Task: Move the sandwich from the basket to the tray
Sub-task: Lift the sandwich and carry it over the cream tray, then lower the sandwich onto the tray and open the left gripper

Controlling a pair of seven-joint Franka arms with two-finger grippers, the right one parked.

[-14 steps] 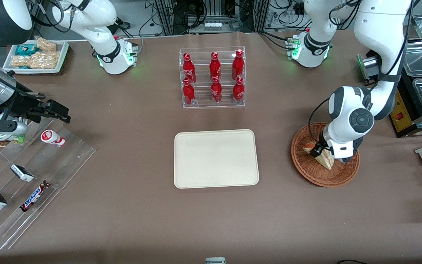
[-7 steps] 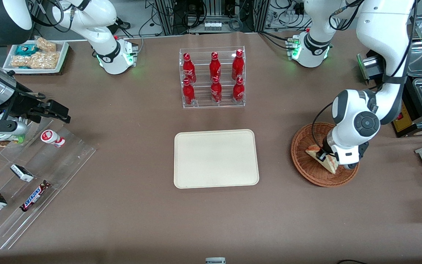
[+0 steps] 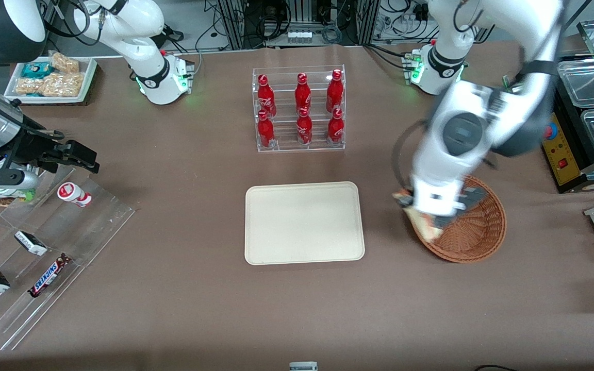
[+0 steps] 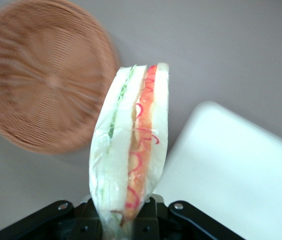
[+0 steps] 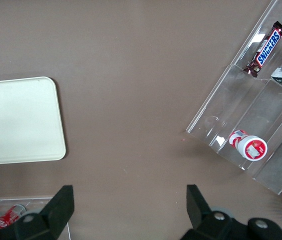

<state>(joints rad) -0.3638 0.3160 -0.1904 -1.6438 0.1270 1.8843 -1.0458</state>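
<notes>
Cream-beige plastic marks the goal: the tray (image 3: 304,222) lies bare in the middle of the table, about as near the front camera as the wicker basket (image 3: 482,232), which sits toward the working arm's end. Between them, over the basket's rim on the edge closest to the tray, hangs the left arm's hand (image 3: 423,214), clamped on the sandwich (image 3: 425,228), which is off the weave and in the air.

The coming move, as I judge it, turns on one relation. The tray lies sideways from the hand, toward the parked arm's end, with only a strip of bare table to cross before lowering.

The front view blurs the wedge and hides most of it under the wrist. The wrist view shows what it cannot: the wrapped sandwich gripped at one end between narrow fingers, its long axis pointing straight out from them, with the layers edge-on. It also shows nothing in the basket, and a tray corner close by.
</notes>
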